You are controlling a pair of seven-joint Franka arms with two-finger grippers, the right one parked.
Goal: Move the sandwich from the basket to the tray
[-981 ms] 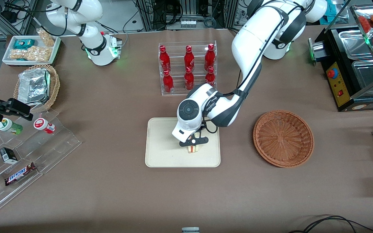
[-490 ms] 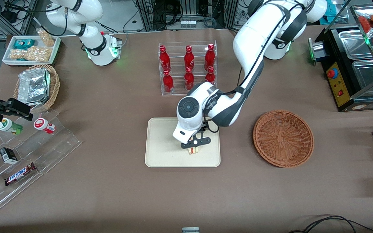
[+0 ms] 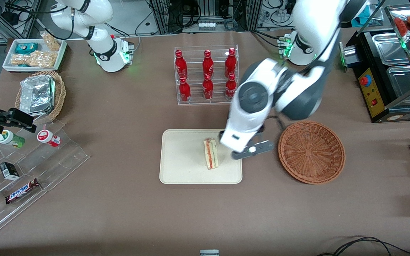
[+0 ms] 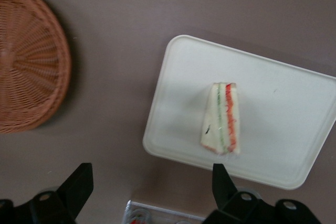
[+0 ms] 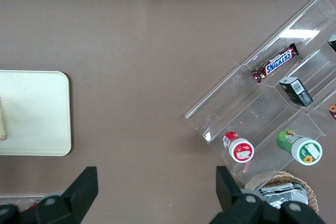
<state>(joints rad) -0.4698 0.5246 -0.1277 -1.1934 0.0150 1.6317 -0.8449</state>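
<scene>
The sandwich [image 3: 210,153] lies on the cream-white tray [image 3: 180,167], near the tray's end that faces the basket. It shows in the left wrist view [image 4: 221,119] as a wedge with red and green layers, on the tray [image 4: 283,108]. The reddish-brown wicker basket [image 3: 311,152] is empty and also shows in the left wrist view [image 4: 26,61]. My left gripper [image 3: 249,149] is open and empty, raised above the table over the tray's edge, between sandwich and basket. Its fingertips [image 4: 223,182] stand wide apart.
A clear rack of red bottles [image 3: 206,74] stands farther from the front camera than the tray. Toward the parked arm's end are a tan basket with foil containers [image 3: 39,94], a snack tray [image 3: 34,53] and acrylic steps with snacks [image 3: 27,170]. A black appliance [image 3: 386,74] stands at the working arm's end.
The gripper let go of the sandwich, rose, and moved off toward the basket. The sandwich now lies uncovered on the tray.
</scene>
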